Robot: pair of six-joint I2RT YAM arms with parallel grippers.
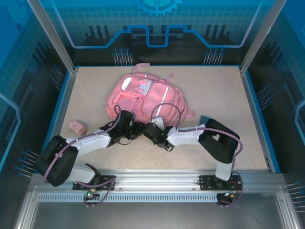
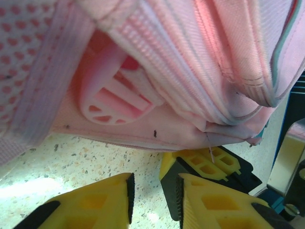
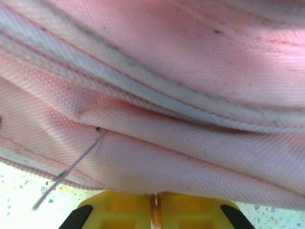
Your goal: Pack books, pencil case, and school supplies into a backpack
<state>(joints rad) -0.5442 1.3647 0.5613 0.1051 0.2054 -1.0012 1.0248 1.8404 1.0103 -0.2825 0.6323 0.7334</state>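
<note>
**Speckled table, both arms at the pink backpack**

Top view: on the speckled table (image 1: 214,95) both arms fold inward, elbows out. The left gripper (image 1: 125,118) and right gripper (image 1: 151,130) meet at the 6 o'clock edge of the soft backpack (image 1: 145,98), which lies mid-table.

Left wrist: woven pink cloth and a slatted plastic piece (image 2: 114,98). The yellow fingers (image 2: 95,200) are slightly parted and empty.

Right wrist: the fingers (image 3: 119,210) are pressed together under the hem. I cannot tell whether they nip cloth.

White-and-black arms (image 1: 95,140) with purple cables (image 1: 238,141), yellow jaws.
</note>
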